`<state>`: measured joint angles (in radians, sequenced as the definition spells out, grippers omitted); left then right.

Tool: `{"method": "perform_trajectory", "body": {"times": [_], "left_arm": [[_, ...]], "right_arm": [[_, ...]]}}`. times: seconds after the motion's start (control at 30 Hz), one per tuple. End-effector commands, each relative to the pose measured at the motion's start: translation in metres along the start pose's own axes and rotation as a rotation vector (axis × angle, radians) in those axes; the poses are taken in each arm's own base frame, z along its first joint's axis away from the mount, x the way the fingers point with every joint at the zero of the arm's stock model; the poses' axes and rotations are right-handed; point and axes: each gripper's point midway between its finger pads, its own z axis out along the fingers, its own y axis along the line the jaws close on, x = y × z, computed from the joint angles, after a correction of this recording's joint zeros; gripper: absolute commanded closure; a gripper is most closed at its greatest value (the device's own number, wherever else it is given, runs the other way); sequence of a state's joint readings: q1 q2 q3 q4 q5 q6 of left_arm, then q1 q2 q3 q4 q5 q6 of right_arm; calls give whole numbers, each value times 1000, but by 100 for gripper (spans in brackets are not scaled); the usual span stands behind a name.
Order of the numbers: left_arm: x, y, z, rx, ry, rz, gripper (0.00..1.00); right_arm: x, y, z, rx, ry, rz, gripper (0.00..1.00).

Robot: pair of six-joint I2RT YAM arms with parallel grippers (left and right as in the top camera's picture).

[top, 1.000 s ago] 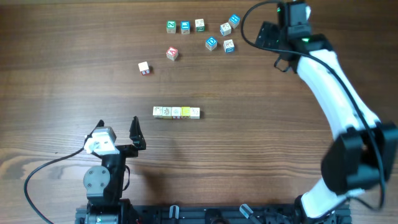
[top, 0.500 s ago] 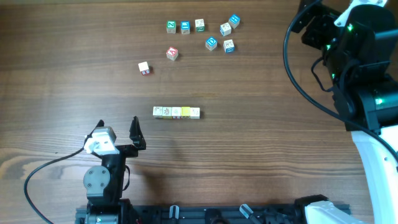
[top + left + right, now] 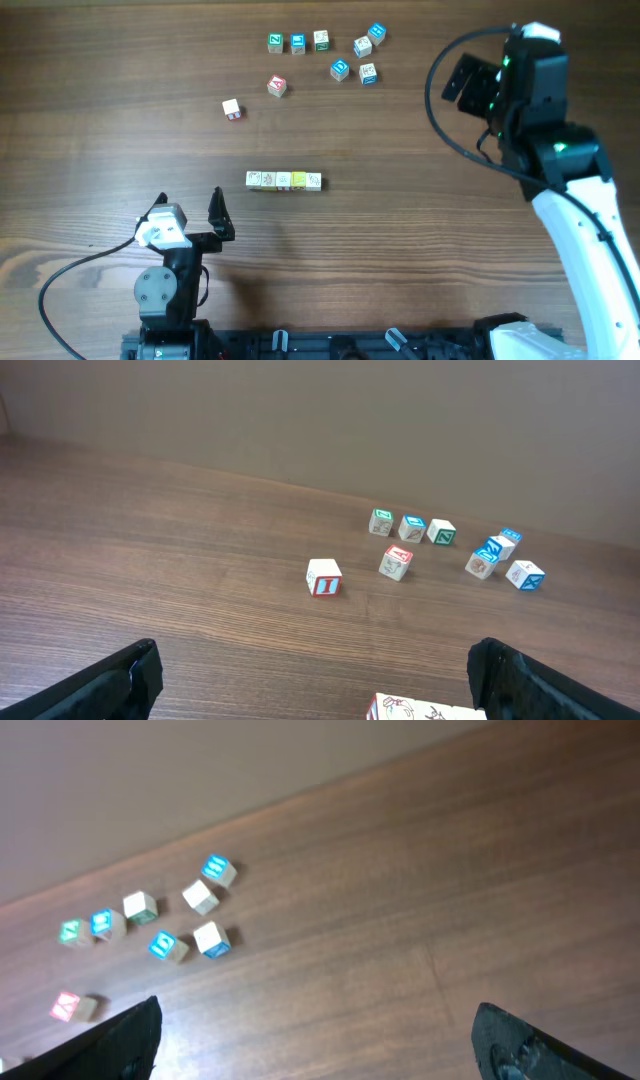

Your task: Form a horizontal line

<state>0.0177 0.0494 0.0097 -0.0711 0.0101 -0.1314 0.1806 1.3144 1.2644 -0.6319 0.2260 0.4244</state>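
Overhead: short straight row of cream and yellow wooden alphabet cubes (image 3: 284, 180) sits left-to-right mid-table, so line looks done or nearly, loose coloured-face wooden cubes (image 3: 340, 69) scattered far side, left gripper (image 3: 188, 208) and right gripper (image 3: 315, 1010) both wide open, empty.

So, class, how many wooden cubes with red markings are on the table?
2. The red-topped wooden cube lies above the row of cream wooden cubes in the overhead view; the white, red-edged wooden cube sits apart, lower left of it. None seems hidden.
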Motion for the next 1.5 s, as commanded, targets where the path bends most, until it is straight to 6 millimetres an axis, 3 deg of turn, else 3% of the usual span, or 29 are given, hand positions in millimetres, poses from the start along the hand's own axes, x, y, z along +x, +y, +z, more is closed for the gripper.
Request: {"method": "perform_trajectory", "body": {"times": [0.0, 0.3, 0.47, 0.53, 0.6, 0.97, 1.13, 1.47], "left_arm": [[3, -2, 0, 13, 8, 23, 0], [3, -2, 0, 13, 8, 23, 0], [3, -2, 0, 13, 8, 23, 0], [3, -2, 0, 13, 8, 23, 0], [3, -2, 0, 13, 8, 23, 0], [3, -2, 0, 13, 8, 23, 0], [3, -2, 0, 13, 8, 23, 0], [3, -2, 0, 13, 8, 23, 0]], "right_arm": [[18, -10, 0, -3, -38, 5, 0], [101, -44, 13, -47, -136, 31, 0], [158, -73, 2, -47, -135, 30, 0], [170, -80, -3, -59, -161, 37, 0], [169, -80, -7, -71, -189, 44, 0], [113, -67, -54, -233, -547, 138, 0], [99, -65, -72, -285, -663, 169, 0], [108, -70, -76, -319, -737, 188, 0]]}}
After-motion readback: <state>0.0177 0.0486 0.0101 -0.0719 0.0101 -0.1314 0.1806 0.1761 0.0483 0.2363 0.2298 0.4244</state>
